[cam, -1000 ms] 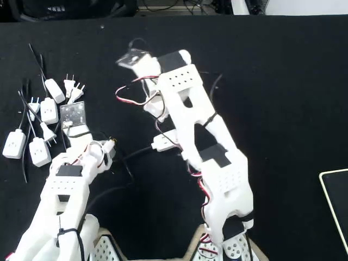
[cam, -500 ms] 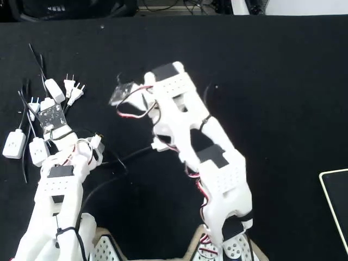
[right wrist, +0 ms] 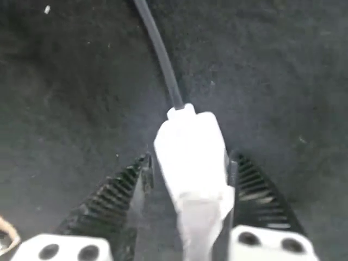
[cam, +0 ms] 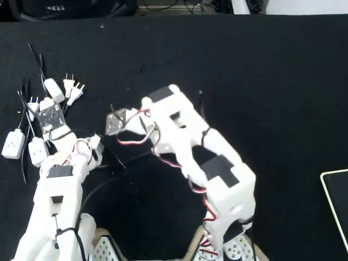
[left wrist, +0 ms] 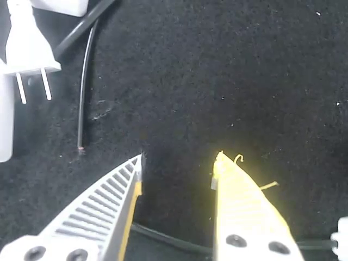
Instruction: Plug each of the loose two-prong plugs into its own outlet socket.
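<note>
Plugs [cam: 69,85] lie loose among white sockets [cam: 13,144] on the tabletop [cam: 272,81], in a heap just beside and ahead of the left tool [left wrist: 176,160]. That tool is open and empty over bare tabletop. One near plug [left wrist: 27,46], prongs showing, lies a little ahead of it and off to one side.

The right tool [right wrist: 187,163], apart from the heap, is closing on a plug [right wrist: 190,147] by its flanks. Its cable [right wrist: 160,54] runs away beyond the fingertips, and its prongs are hidden.

The step in hand looks like bringing this plug to a socket. To do it well, the left tool should probably close on one socket's sides and pin it, with the slots turned toward the right tool. The right tool should then line the prongs up with the slots before pushing, and push straight along the plug's axis. Watch the cable slack, since a taut lead could twist the plug in the grip or drag the heap.
</note>
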